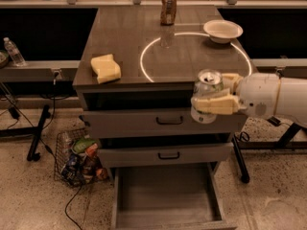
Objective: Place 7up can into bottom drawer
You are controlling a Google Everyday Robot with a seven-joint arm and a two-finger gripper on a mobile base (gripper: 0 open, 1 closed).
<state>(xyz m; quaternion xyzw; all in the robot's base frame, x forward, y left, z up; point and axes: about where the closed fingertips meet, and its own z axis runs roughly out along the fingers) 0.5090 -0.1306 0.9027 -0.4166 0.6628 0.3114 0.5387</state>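
My gripper point(213, 97) is shut on the 7up can point(207, 86), a small can with a silver top, held upright in front of the cabinet's right front edge, level with the top drawer. The cream fingers point(216, 105) wrap across the can's middle. The white arm reaches in from the right. The bottom drawer point(165, 213) is pulled open below, a wide shallow grey box with nothing in it. The can is above and well to the right of the drawer's middle.
On the cabinet top point(124, 42) lie a yellow sponge point(106, 68), a brown-gold can point(168, 7) at the back and a white bowl point(223, 30) at the right. The two upper drawers point(168, 120) are closed. A wire basket of packets point(76, 159) stands on the floor at the left.
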